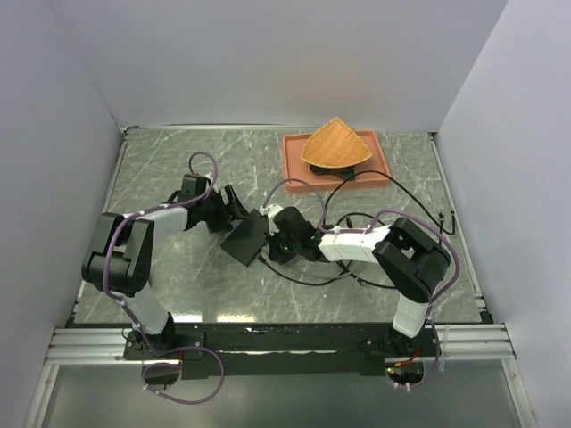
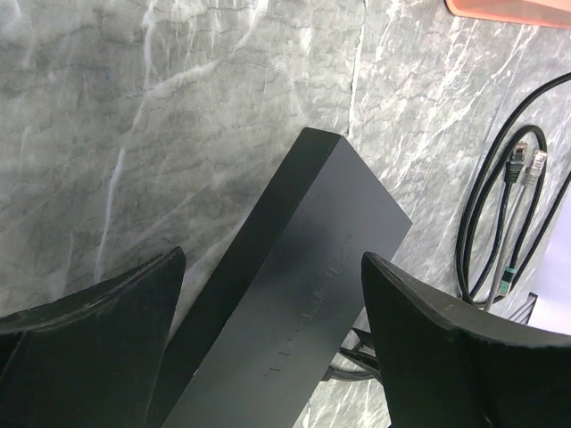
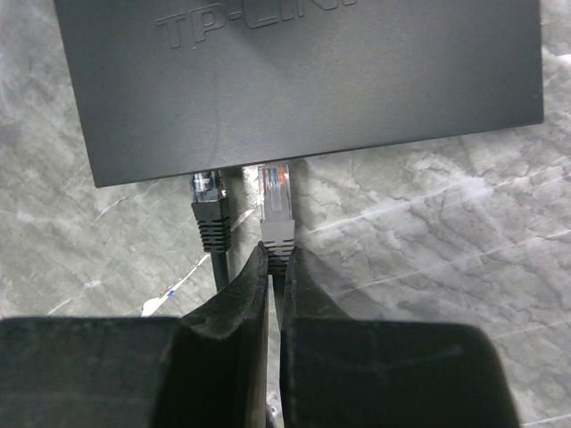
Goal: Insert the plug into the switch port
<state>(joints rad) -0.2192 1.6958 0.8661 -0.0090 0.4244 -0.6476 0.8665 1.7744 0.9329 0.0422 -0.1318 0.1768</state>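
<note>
The switch, a flat matte-black box (image 1: 244, 241), lies mid-table. In the right wrist view its top (image 3: 303, 80) fills the upper frame; the switch port sits under the near edge, hidden. My right gripper (image 3: 279, 259) is shut on the grey boot of a clear plug (image 3: 276, 201), whose tip reaches that edge. A black plug (image 3: 208, 203) sits at the same edge just left of it. My left gripper (image 2: 272, 267) is open, its fingers (image 2: 107, 348) straddling the box (image 2: 294, 294); I cannot tell whether they touch it.
A terracotta tray (image 1: 294, 169) holding a fan-shaped wicker piece (image 1: 335, 147) stands at the back right. Black cable loops over the table right of the box, with two loose plugs (image 2: 525, 165) lying there. White walls close in on three sides.
</note>
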